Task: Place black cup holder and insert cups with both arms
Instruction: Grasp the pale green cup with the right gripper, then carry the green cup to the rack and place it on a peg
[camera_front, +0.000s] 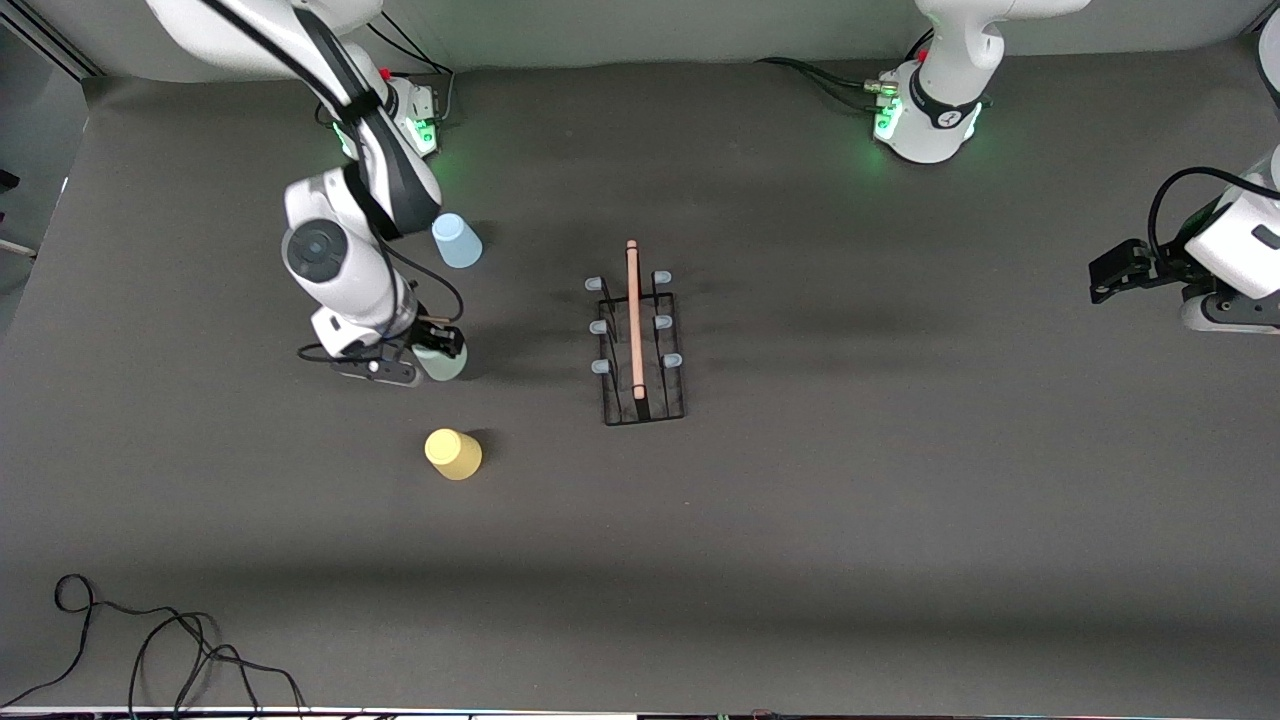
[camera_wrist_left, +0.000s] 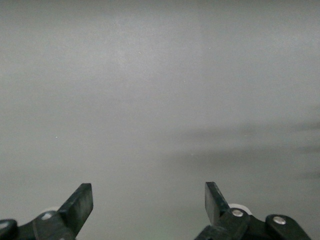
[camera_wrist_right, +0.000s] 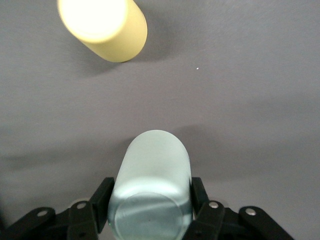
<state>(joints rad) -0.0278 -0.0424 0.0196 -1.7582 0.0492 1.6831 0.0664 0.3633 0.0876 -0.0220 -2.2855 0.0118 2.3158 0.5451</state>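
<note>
The black cup holder (camera_front: 641, 345) stands in the middle of the table, wooden handle on top, with no cups on its pegs. My right gripper (camera_front: 437, 352) is well above the table, shut on the pale green cup (camera_front: 443, 364). In the right wrist view the fingers (camera_wrist_right: 101, 199) press both sides of that upturned cup (camera_wrist_right: 152, 175). The yellow cup (camera_front: 453, 453) stands upside down nearer to the front camera and shows in the right wrist view (camera_wrist_right: 105, 27). The light blue cup (camera_front: 457, 241) stands farther back, by the right arm. My left gripper (camera_front: 1108, 278) waits open and empty (camera_wrist_left: 148, 192) at the left arm's end.
Loose black cables (camera_front: 150, 640) lie near the front edge at the right arm's end. The dark table mat (camera_front: 900, 500) is bare between the cup holder and the left arm.
</note>
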